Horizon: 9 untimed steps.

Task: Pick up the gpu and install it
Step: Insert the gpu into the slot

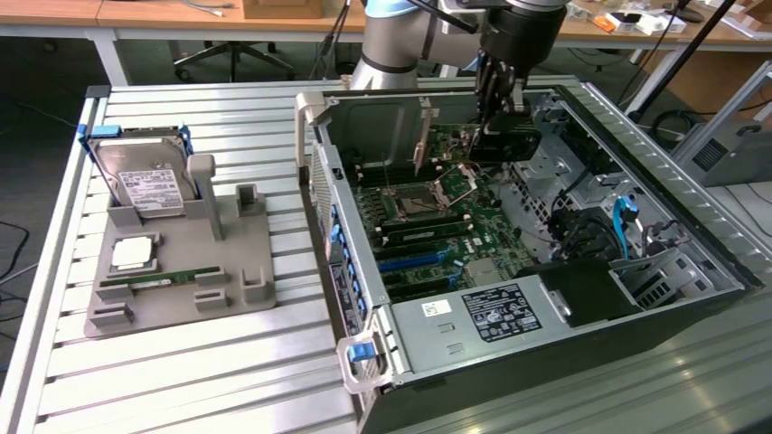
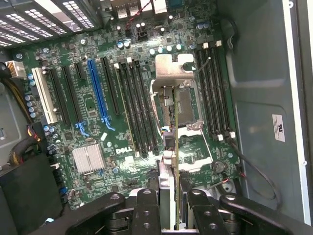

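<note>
Grey slatted counter (image 1: 181, 380) carries the open computer case (image 1: 700, 289), with the motherboard (image 1: 476, 262) lying inside it. Picking up looks done: at the upper middle of the exterior view the claw (image 1: 501, 127) hangs within the case, pinching the gpu (image 1: 507, 146) between its fingers. Installing is left, I judge. The wrist view has the gpu (image 2: 168, 161) edge-on in the claw (image 2: 171, 200), seemingly raised off the board near the processor socket (image 2: 183, 105), well apart from the long blue slot (image 2: 98, 93).
</note>
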{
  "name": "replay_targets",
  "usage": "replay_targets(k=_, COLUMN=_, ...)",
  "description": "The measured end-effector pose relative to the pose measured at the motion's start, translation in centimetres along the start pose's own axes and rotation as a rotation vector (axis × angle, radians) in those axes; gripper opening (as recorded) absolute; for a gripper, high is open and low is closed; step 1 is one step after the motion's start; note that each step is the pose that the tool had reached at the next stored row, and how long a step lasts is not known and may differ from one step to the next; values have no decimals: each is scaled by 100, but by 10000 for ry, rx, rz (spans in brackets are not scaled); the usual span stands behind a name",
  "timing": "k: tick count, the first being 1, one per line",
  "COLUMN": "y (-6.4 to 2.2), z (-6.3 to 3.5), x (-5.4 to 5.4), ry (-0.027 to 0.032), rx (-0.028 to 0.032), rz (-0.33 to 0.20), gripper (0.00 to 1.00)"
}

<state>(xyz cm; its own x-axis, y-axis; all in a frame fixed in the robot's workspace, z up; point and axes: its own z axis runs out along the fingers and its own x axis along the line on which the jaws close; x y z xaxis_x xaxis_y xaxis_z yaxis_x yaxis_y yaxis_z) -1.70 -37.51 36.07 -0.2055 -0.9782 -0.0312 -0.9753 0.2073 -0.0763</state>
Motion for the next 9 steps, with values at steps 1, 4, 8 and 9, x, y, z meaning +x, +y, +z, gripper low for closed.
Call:
replay_targets(k=1, y=0, z=0, x=0, ry=-3, rx=-1, rz=-37, gripper=27)
replay_targets(k=4, y=-1, z=0, x=0, ry=-8, rx=-4, rz=-122, gripper=27)
replay_targets(k=8, y=-1, z=0, x=0, ry=-14, rx=-6, rz=-217, gripper=27)
replay_targets(k=9, y=-2, z=0, x=0, ry=-16, rx=-7, rz=-250, gripper=27)
